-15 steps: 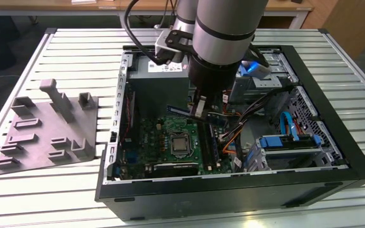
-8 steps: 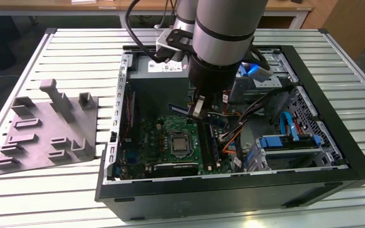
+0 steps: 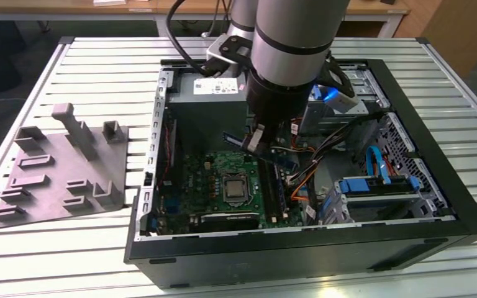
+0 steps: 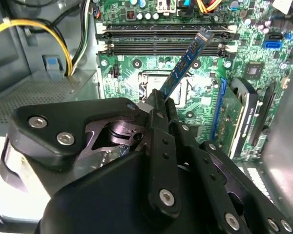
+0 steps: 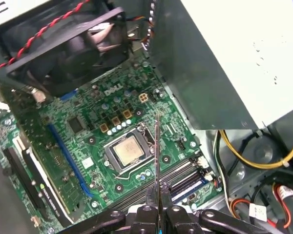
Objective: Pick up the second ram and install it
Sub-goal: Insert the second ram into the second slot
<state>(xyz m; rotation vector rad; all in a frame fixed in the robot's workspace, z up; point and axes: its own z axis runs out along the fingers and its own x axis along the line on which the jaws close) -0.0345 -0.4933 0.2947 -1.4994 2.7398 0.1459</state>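
My gripper [image 3: 258,141] hangs inside the open black computer case [image 3: 437,155], above the green motherboard [image 3: 213,180]. It is shut on the second ram [image 3: 273,156], a slim dark blue-green stick. In the second wrist view the ram [image 4: 185,61] juts out from the gripper [image 4: 158,100] at a slant, and its far end hangs over the two long black memory slots [image 4: 161,47]. In the first wrist view I see the ram [image 5: 157,156] edge-on, rising from the gripper [image 5: 157,204] with the slots [image 5: 183,178] close beside it. The silver processor [image 5: 127,150] sits just beyond.
A grey holder tray [image 3: 56,174] with upright posts lies on the slatted table at the exterior view's left. Inside the case are the power supply box [image 3: 209,87], a black fan [image 5: 83,44], yellow cables [image 4: 39,29] and blue drive bays [image 3: 379,183].
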